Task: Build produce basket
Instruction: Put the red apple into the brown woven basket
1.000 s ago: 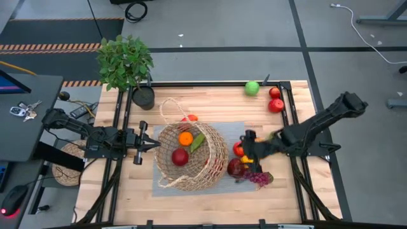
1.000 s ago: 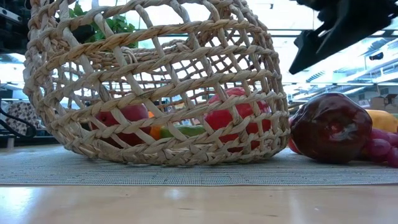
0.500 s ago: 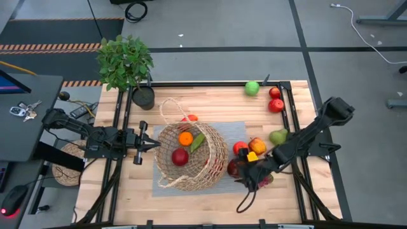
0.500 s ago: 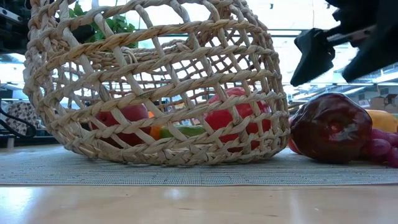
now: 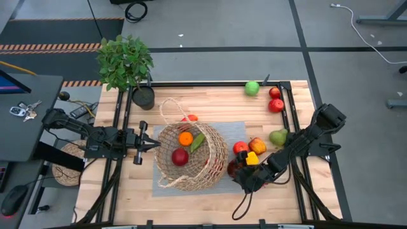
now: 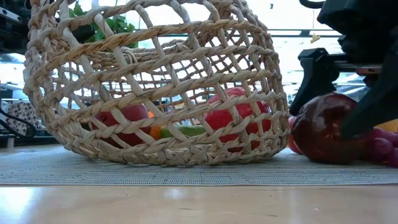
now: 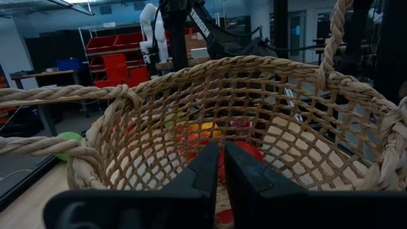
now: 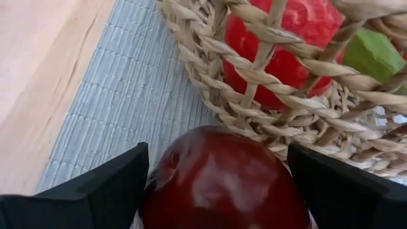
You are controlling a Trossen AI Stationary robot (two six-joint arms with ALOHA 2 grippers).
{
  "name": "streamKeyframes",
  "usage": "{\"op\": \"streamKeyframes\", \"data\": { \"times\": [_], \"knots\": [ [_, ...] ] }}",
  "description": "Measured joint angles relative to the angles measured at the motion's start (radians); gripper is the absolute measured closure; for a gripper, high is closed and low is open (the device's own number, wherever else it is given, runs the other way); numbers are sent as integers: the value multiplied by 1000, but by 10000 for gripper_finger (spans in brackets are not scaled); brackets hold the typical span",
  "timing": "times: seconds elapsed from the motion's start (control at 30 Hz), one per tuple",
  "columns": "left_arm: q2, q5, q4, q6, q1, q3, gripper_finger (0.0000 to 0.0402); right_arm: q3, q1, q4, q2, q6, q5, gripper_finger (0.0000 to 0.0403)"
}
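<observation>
The right gripper (image 8: pixel 219 184) stands wide open, one dark finger on each side of a dark red apple (image 8: pixel 222 181); the fingers (image 8: pixel 95 191) flank the fruit closely, though whether they touch it cannot be told, and the apple sits on the grey woven mat (image 8: pixel 121 108). In the high view this gripper (image 5: pixel 245 178) is at about four o'clock from the basket (image 5: pixel 191 156), just beside its wall. From table height the dark apple (image 6: pixel 326 127) lies right next to the wicker (image 6: pixel 155 87), with purple grapes (image 6: pixel 379 149) at its far side.

Outward at one to two o'clock from the gripper lie a red apple (image 5: pixel 240 147), a yellow-red piece (image 5: pixel 257 145) and a green pear (image 5: pixel 278 136). Inside the basket rest an orange (image 5: pixel 185 138), a red apple (image 5: pixel 180 156) and a green piece (image 5: pixel 198 142). At the table's far edge sit a green apple (image 5: pixel 252 88) and two red fruits (image 5: pixel 275 100).

The left gripper (image 5: pixel 151 144) waits at nine o'clock of the basket, fingers (image 7: pixel 206 172) closed together at the rim.
</observation>
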Motion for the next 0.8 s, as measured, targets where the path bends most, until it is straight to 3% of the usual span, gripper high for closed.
{"op": "streamKeyframes", "data": {
  "times": [0.33, 0.8],
  "knots": [
    [0, 0, 0, 0, 0, 0, 370, 1, -2, 8, 17, 88, 10, 31],
    [0, 0, 0, 0, 0, 0, 373, 12, 7, 5, 20, 100, 1, 74]
  ]
}}
